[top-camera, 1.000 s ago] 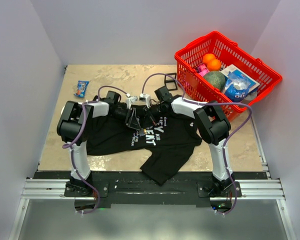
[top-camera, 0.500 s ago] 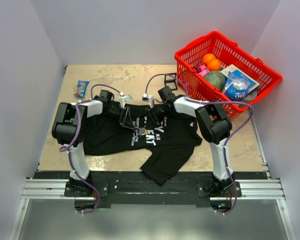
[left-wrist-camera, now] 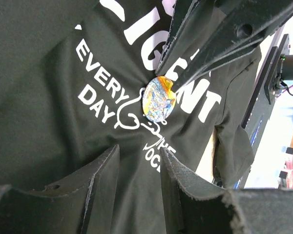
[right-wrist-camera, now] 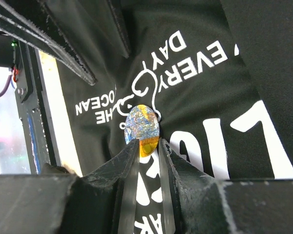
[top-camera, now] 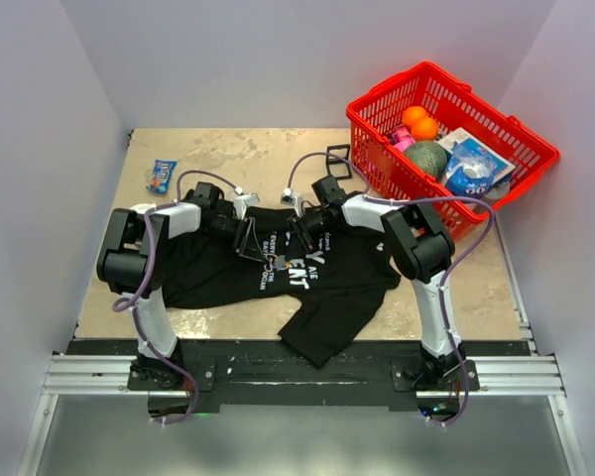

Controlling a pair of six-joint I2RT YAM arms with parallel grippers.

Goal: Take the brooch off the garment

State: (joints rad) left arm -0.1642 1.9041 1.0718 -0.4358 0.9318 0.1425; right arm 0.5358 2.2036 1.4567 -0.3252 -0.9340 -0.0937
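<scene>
**A:** Tan surface, black garment lay spread on it. Where was the brooch?

**B:** I saw the brooch on the chest lettering, with the right tool parted at its edge. Left tool stood parted nearby, holding nothing.

Plain pale grey walls enclose a mottled tan tabletop under even light.

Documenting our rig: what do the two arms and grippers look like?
Both the left arm and right arm have white links with bulky black joint housings, trailed by purple cables. The left gripper and right gripper each have two flat black fingers.
</scene>
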